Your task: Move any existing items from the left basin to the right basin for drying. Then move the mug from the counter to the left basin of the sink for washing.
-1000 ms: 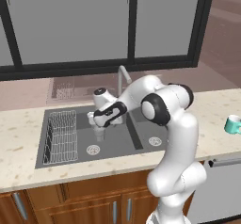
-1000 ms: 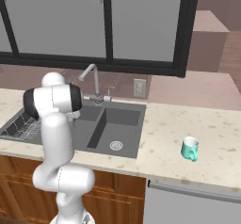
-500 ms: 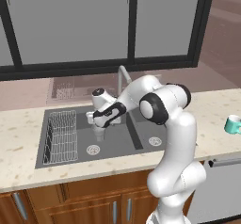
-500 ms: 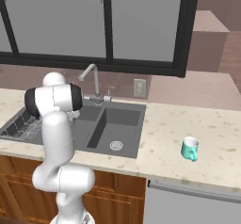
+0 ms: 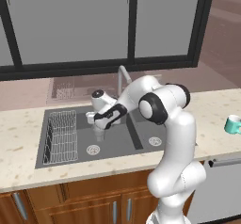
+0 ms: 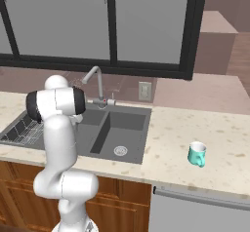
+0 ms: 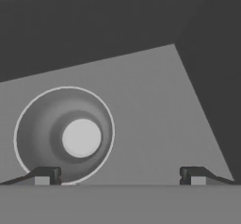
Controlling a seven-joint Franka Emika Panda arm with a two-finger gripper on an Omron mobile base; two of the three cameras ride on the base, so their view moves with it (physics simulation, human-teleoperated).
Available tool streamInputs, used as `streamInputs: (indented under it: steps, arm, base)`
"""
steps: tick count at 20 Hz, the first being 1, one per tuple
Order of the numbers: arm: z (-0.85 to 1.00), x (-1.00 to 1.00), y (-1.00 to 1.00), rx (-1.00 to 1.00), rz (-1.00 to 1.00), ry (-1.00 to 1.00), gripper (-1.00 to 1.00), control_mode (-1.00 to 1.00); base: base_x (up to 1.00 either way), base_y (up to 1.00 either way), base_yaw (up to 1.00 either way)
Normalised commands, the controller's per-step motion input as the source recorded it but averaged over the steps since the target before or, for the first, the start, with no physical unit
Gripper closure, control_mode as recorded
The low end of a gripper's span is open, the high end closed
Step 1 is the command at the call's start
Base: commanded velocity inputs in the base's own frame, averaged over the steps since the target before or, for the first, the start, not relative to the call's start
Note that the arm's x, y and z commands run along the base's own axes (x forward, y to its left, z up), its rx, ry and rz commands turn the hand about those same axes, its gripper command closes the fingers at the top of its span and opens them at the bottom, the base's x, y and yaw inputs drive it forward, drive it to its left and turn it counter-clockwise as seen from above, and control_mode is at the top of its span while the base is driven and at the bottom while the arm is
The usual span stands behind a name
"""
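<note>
End effector [image 7: 120,176] spread wide, empty, poised directly above the glass [image 7: 64,135]. Glass upright in the left basin [image 5: 108,145], just right of the rack, offset toward one fingertip [image 7: 47,175] rather than centred between both.

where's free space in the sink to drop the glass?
Right basin is bare apart from its round drain: free floor on all sides of it. Left basin is crowded: wire rack on its left side, the glass and the open gripper mid-basin.
</note>
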Motion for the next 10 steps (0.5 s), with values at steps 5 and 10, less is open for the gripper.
streamInputs:
  steps: [5, 10]
  arm:
    - [-0.01, 0.01, 0.00, 0.00, -0.02, -0.03, -1.00, -1.00]
    - [-0.01, 0.02, 0.01, 0.00, -0.02, -0.01, -1.00, -1.00]
  base:
    - [0.00, 0.00, 0.00]
    - [0.00, 0.00, 0.00]
